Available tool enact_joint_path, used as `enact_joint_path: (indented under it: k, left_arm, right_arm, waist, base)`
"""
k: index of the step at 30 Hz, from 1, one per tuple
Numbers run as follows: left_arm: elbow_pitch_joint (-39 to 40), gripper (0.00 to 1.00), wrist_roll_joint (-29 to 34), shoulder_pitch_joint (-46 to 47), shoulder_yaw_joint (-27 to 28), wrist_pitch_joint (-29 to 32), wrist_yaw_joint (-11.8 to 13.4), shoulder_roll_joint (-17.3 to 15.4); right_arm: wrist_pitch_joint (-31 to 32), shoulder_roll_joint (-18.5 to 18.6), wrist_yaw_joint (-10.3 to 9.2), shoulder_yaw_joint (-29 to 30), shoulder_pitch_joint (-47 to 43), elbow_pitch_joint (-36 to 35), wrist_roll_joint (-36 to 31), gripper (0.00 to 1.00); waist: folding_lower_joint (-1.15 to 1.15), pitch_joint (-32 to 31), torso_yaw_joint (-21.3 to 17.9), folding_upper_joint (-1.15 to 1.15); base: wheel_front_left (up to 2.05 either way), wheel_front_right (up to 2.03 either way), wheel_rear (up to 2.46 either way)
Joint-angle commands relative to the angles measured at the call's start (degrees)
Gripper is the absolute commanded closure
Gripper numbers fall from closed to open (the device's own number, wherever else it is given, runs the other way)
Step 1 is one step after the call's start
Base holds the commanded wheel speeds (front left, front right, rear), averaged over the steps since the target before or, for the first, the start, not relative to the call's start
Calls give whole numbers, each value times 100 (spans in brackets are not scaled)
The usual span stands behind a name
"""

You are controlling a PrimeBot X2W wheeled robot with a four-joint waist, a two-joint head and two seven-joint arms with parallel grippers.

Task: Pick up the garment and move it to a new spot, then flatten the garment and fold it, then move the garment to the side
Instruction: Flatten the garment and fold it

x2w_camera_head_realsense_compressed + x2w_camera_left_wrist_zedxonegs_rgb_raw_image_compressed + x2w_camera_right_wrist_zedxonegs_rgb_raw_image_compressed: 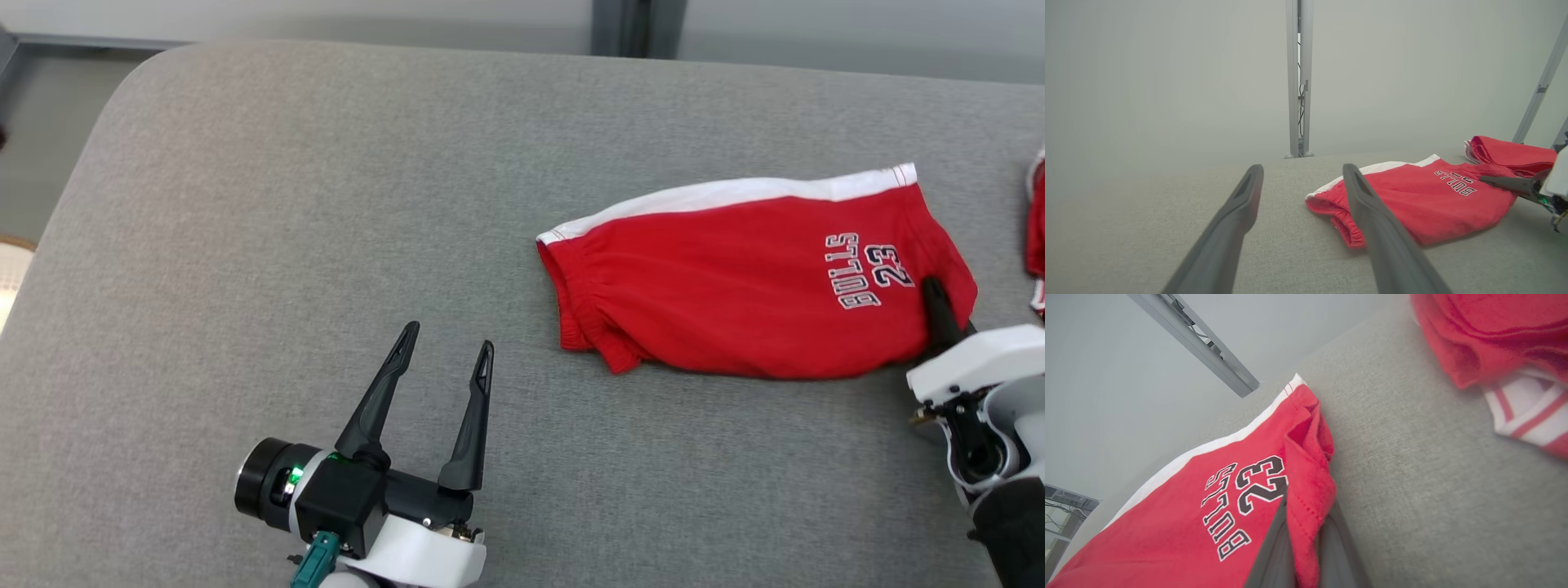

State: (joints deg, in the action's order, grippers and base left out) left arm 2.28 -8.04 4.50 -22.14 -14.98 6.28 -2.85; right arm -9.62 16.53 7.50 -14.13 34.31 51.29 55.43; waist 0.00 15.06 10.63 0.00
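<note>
1. Near left, the left claw (445,347) hovers over the grey table (245,204), its two fingers spread apart, gripping nothing.
2. Right of centre, one pair of red shorts (735,278) marked "BULLS 23" lies flat.
3. The right claw (935,294) is clamped on the shorts' right hem.
4. At the far right edge lies one more red-and-white garment (1037,220).
</note>
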Motion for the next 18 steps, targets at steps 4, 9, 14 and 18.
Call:
enact_joint_path:
  k: [4, 9, 14, 18]
  left_arm:
    - [-20, 0, 68, -83, 55, -22, -48, -16]
    - [-53, 0, 94, -138, 89, -22, -71, -17]
    - [-97, 0, 86, -172, 62, -22, -124, -17]
    - [-128, 0, 70, -181, 46, -22, -114, -18]
  right_arm:
    - [-196, 147, -2, -32, -408, -95, 260, 100]
    - [-257, 226, -2, -69, -614, -125, 416, 100]
    - [-338, 295, -2, -165, -673, -169, 488, 100]
    - [-410, 258, -1, -297, -633, -297, 442, 100]
  waist:
    - [0, -244, -289, 0]
    - [0, -376, -438, 0]
    - [0, -527, -518, 0]
    - [0, -621, -514, 0]
  base:
    - [0, 0, 0]
    - [0, 0, 0]
    - [0, 0, 0]
    - [0, 0, 0]
